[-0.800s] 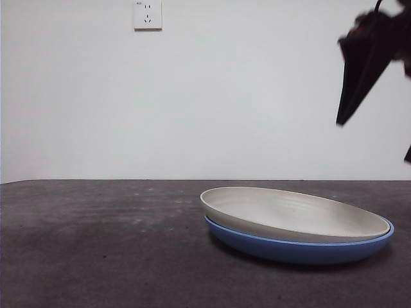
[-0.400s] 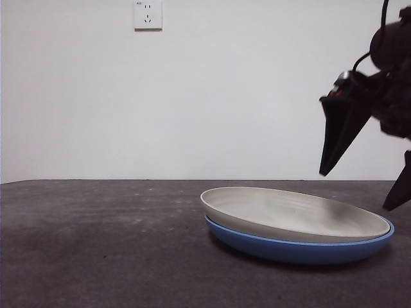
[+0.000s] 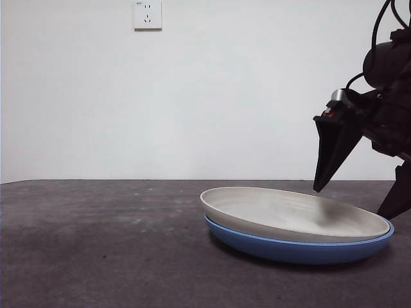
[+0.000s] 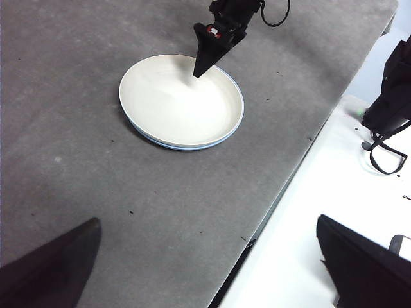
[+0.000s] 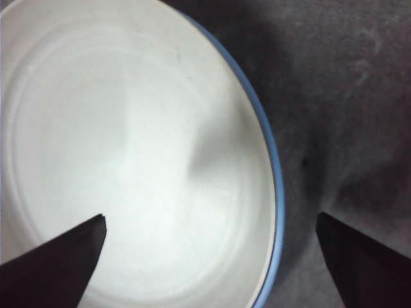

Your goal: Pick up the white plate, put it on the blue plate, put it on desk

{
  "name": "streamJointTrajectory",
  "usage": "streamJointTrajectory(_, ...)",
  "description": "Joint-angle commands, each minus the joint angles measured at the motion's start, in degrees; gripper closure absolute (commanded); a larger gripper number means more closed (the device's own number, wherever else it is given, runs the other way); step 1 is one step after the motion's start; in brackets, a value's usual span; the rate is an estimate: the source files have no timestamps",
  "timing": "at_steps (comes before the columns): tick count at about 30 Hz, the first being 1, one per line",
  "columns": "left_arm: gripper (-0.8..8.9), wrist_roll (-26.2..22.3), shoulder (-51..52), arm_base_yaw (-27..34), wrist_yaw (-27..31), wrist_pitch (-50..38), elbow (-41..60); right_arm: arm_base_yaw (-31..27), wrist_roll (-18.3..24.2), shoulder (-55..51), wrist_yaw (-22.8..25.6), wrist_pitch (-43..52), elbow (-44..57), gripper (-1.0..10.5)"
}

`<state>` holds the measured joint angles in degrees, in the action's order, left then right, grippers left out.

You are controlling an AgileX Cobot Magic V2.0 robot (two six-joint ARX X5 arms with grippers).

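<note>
The white plate lies inside the blue plate, tilted a little, on the desk at the right. My right gripper is open and hangs just above the stack's right rim, touching nothing. In the right wrist view its jaws straddle the rim, one over the white plate, the other over the desk, with the blue plate's edge between. My left gripper is open and empty, high above the desk, far from the plates.
A wall socket sits on the white wall behind. In the left wrist view the desk's edge runs beside a white surface, with a black object and strap on it.
My right gripper has come down and to the left from the top right corner to just above the plates' right rim. The plates have not moved.
</note>
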<state>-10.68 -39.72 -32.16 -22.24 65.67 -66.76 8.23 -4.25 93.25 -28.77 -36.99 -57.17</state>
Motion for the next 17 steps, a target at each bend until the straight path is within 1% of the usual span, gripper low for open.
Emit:
streamJointTrajectory(1,1.84,-0.7,-0.3,-0.5,0.3,-0.9,-0.5,0.2,0.9,1.7,-0.2,1.1,-0.9,4.5)
streamJointTrajectory(5,1.84,-0.6,-0.3,-0.5,0.3,-0.9,-0.5,0.2,0.9,2.5,-0.4,2.1,-0.9,4.8)
streamJointTrajectory(8,1.84,-0.6,-0.3,-0.5,0.3,-0.8,-0.5,0.2,1.1,3.1,-0.3,2.5,-0.9,5.9)
streamJointTrajectory(12,1.84,-0.4,-0.3,-0.5,0.2,-0.9,-0.5,0.2,1.1,4.5,-0.3,2.5,-0.9,6.6)
streamJointTrajectory(16,1.84,-0.2,-0.3,-0.5,0.2,-0.9,-0.5,0.2,1.0,5.2,0.0,2.3,-0.9,8.8)
streamJointTrajectory(17,1.84,-0.1,-0.3,-0.5,0.2,-0.9,-0.5,0.2,0.8,5.2,0.8,2.3,-0.9,9.4)
